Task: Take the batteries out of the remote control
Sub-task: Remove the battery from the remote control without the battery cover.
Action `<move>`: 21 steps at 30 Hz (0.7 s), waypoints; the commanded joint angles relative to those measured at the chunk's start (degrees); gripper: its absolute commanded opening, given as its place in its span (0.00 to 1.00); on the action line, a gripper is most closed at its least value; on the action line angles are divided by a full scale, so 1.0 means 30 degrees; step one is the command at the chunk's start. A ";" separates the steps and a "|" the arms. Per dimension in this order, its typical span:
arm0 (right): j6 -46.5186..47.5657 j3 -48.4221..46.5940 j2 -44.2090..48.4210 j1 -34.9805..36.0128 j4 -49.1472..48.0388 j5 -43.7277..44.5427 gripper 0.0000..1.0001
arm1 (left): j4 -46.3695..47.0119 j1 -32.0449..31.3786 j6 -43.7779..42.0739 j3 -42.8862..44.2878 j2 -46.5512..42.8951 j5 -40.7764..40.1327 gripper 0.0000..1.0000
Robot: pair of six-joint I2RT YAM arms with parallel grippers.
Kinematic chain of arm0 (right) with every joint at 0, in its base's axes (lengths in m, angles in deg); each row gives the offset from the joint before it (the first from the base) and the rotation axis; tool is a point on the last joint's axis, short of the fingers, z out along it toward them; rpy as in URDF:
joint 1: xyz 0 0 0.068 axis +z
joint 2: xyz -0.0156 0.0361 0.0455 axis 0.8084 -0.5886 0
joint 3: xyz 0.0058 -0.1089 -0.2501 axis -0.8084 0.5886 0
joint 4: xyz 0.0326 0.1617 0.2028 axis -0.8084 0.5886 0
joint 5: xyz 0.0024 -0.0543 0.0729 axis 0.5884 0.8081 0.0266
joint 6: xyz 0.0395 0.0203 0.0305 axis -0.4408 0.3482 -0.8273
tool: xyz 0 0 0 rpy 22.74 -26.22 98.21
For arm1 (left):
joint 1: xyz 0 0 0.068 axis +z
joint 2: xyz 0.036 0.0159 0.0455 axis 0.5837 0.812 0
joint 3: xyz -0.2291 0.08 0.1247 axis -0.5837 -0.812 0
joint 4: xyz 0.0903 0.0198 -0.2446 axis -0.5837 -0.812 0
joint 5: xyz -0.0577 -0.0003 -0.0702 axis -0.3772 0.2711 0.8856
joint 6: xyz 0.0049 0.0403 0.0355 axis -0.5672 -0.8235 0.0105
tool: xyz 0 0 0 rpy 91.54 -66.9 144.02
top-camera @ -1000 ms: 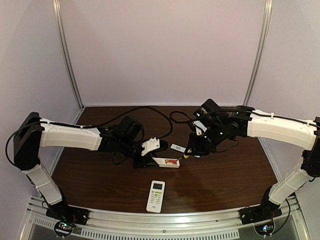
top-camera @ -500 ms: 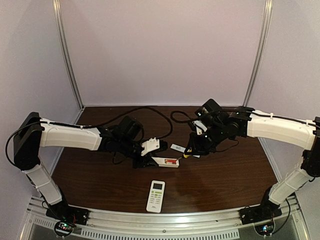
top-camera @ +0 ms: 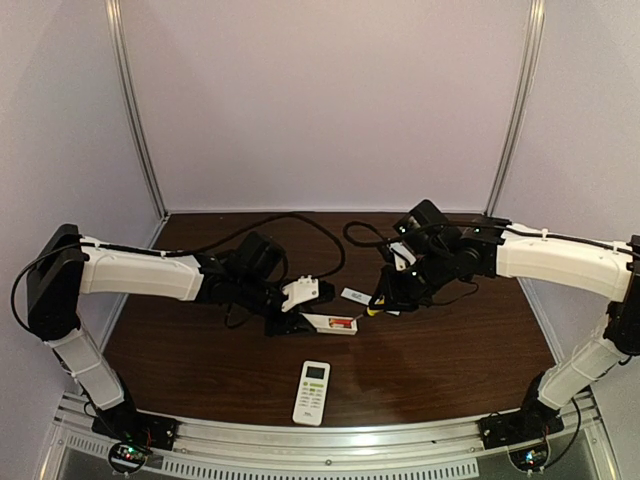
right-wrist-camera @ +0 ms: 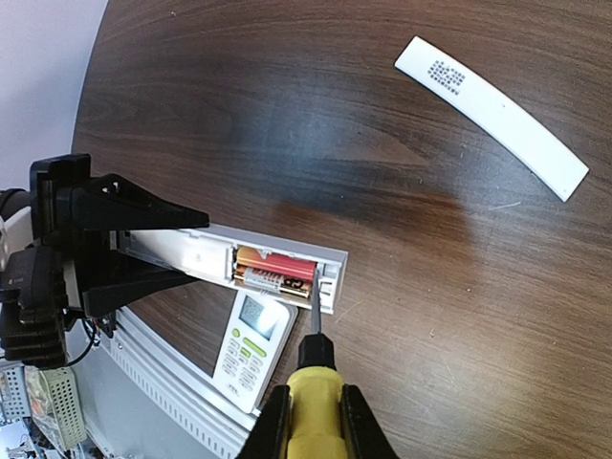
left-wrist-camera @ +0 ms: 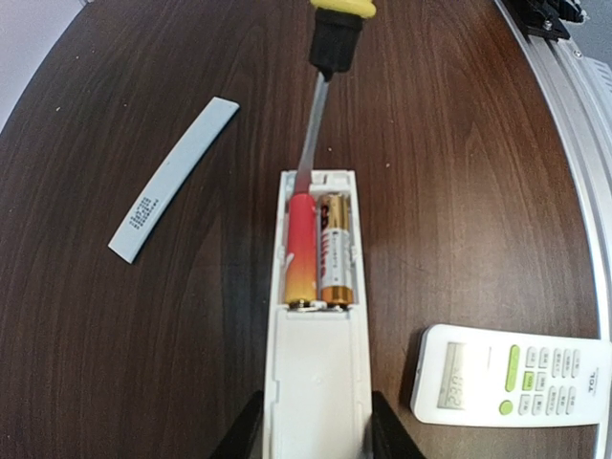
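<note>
With the left gripper [left-wrist-camera: 311, 442] clamping the opened remote [left-wrist-camera: 316, 382] and the right gripper [right-wrist-camera: 306, 428] closed on the screwdriver [left-wrist-camera: 312, 134], whose tip meets the batteries [left-wrist-camera: 316, 251] seated in its right end, a slip could scar a cell or fling it away.

In the left wrist view the screwdriver [left-wrist-camera: 333, 48] handle is cut off at the top edge, the open remote [left-wrist-camera: 316, 382] at the bottom, and the second remote [left-wrist-camera: 516, 373] at the right. Only slivers of the left end effector [left-wrist-camera: 316, 438] show. From above, the batteries [top-camera: 344, 323] are too small to count.
</note>
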 commanded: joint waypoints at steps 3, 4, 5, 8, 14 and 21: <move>-0.0091 0.0371 0.0356 0.0156 -0.2383 -0.1897 0.00 | 0.3624 -0.0240 -0.0379 0.0474 -0.0654 0.1590 0.00; -0.0093 0.0374 0.0372 0.0149 -0.2417 -0.1905 0.00 | 0.3609 -0.0240 -0.0379 0.0474 -0.0678 0.1591 0.00; -0.0093 0.0407 0.0367 0.0160 -0.2418 -0.1921 0.00 | 0.3573 -0.0240 -0.0376 0.0474 -0.0670 0.1587 0.00; -0.0151 0.0475 0.0427 0.0134 -0.2518 -0.1956 0.00 | 0.3536 -0.0240 -0.0355 0.0474 -0.0669 0.1573 0.00; -0.0247 0.0637 0.0502 0.0121 -0.2778 -0.2066 0.00 | 0.3564 -0.0240 -0.0349 0.0420 -0.0671 0.1566 0.00; -0.0270 0.0638 0.0464 0.0120 -0.3046 -0.2226 0.00 | 0.3510 -0.0236 -0.0396 0.0357 -0.0645 0.1580 0.00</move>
